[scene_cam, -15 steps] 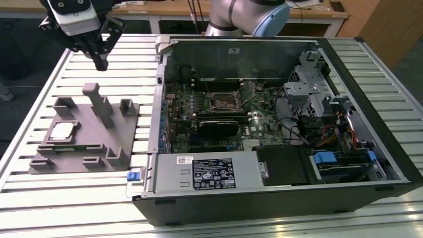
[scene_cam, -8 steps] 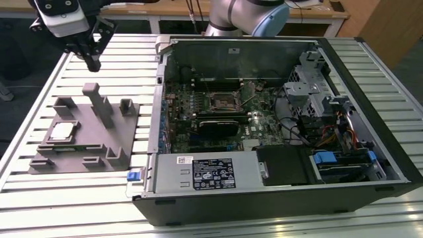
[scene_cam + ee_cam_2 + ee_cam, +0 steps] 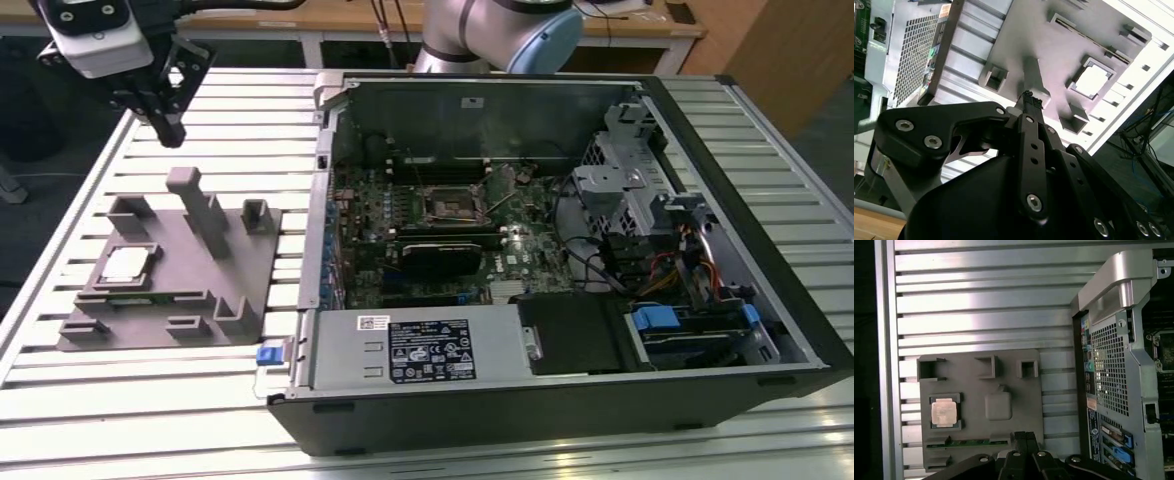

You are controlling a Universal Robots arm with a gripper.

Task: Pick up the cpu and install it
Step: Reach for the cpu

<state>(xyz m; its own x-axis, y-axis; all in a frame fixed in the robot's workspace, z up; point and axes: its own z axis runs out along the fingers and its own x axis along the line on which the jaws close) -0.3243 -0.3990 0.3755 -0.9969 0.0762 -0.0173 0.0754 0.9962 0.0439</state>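
We see the end effector (image 3: 168, 132) hanging in the air over the far part of the tabletop (image 3: 200, 400), on the exterior view's left. Its two dark fingers (image 3: 1019, 439) are pressed together at the tips, and nothing is between them. Below it, and not touched by it, a grey fixture (image 3: 200, 300) with several upright blocks lies flat on the slatted metal tabletop. The cpu (image 3: 124, 264) sits in a square recess of this fixture, its pale silvery top facing up; we find it also in the first wrist view (image 3: 944, 412) and in the second wrist view (image 3: 1091, 80), well apart from the fingertips. Just beside the fixture, toward the exterior view's right, an open computer case (image 3: 561, 425) lies on its side. Inside it we see the motherboard (image 3: 514, 250) with a dark square socket frame (image 3: 447, 205), and nearer to the camera a grey box (image 3: 414, 345) with a white label.
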